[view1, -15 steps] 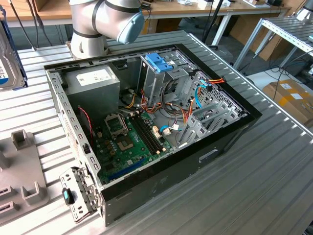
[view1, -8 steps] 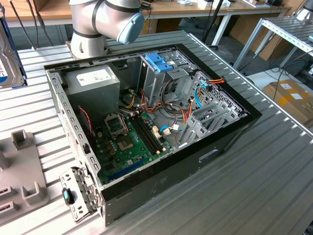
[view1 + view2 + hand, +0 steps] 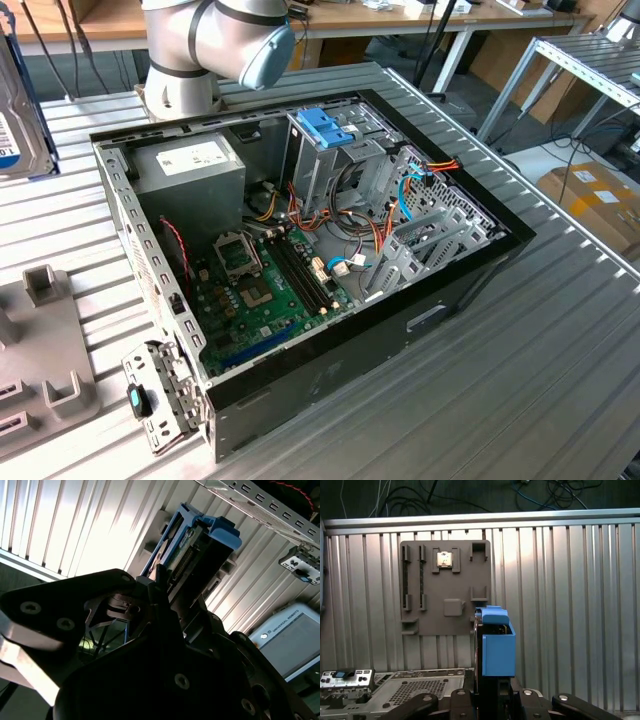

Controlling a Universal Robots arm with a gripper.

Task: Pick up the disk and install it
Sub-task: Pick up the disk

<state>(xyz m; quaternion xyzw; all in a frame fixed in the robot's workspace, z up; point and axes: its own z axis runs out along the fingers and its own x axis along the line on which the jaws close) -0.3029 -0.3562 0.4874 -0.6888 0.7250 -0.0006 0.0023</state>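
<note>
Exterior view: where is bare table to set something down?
Bare ribbed table lies along the computer case's black side, toward the exterior view's right. Crowded: inside the case, and the exterior view's left, with the grey fixture plate and the disk.

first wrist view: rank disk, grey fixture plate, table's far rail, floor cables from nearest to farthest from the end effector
1. disk, held in the end effector
2. grey fixture plate, behind the disk
3. table's far rail, past the plate
4. floor cables, beyond the rail

The disk (image 3: 497, 649) hangs over bare table (image 3: 570, 605); cables (image 3: 378, 238) seemingly crowd the drive cage (image 3: 305, 170) in the open case (image 3: 350, 362).
</note>
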